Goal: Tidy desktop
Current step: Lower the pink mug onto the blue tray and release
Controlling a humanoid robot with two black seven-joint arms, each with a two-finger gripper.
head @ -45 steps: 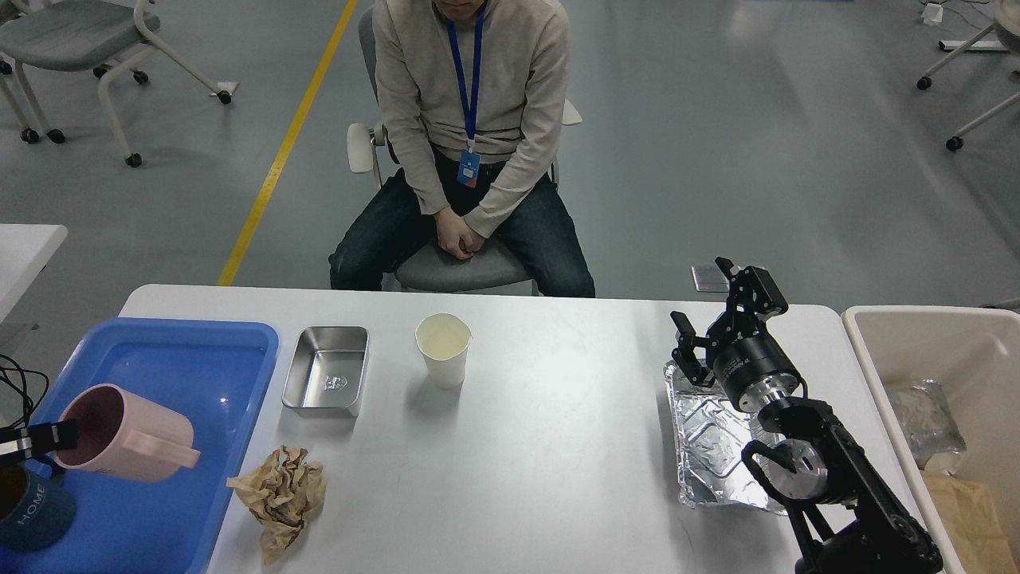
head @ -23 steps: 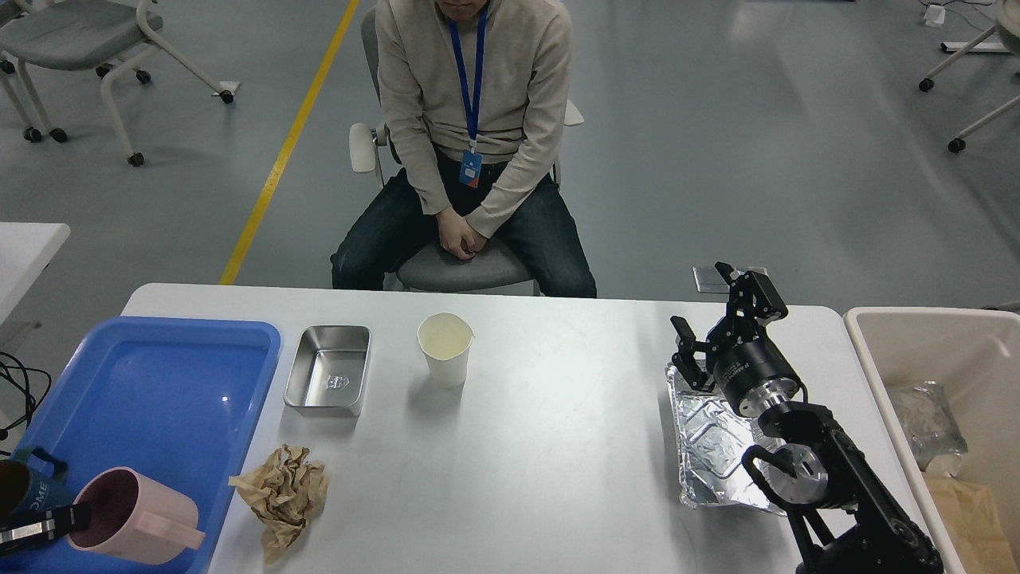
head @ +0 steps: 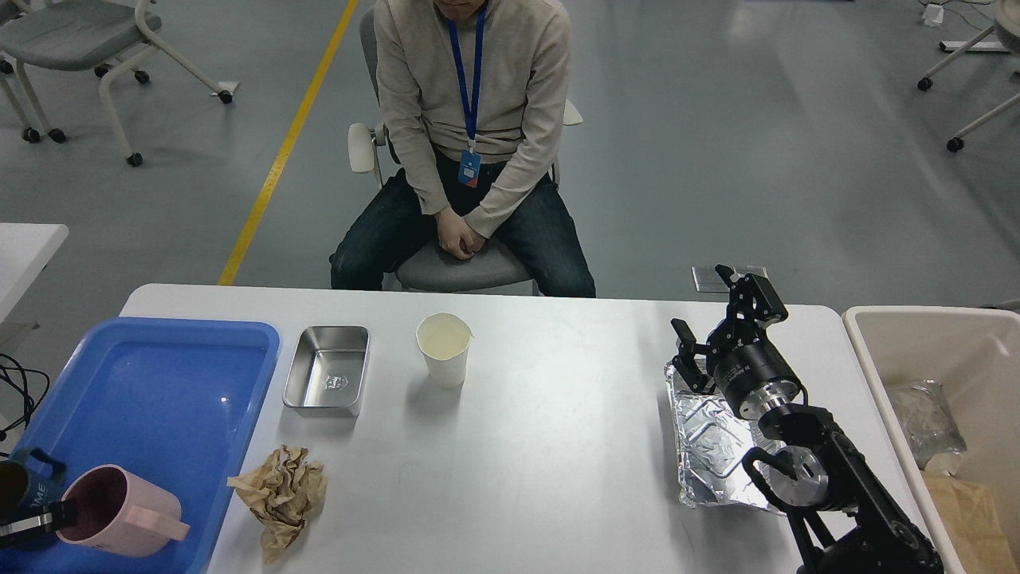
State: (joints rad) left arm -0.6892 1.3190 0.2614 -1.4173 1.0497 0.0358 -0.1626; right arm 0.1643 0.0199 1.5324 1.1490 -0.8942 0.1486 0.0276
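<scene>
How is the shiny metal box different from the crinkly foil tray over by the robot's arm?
The metal box is smooth, rigid and neatly rectangular; the foil tray is crinkled and bent out of shape. The metal box sits in the open left of the paper cup, while the foil tray lies partly under the right gripper. Both are silver, shallow, empty and resting on the desktop.

desktop [head: 558,446] white | blue tray [head: 159,383] at its left end, pink mug [head: 119,512] in tray's near corner, left gripper [head: 36,522] clamped on mug rim | steel tin [head: 327,371], paper cup [head: 443,348], crumpled paper [head: 280,494] right of tray | right gripper [head: 721,319] open above foil tray [head: 709,446]
</scene>
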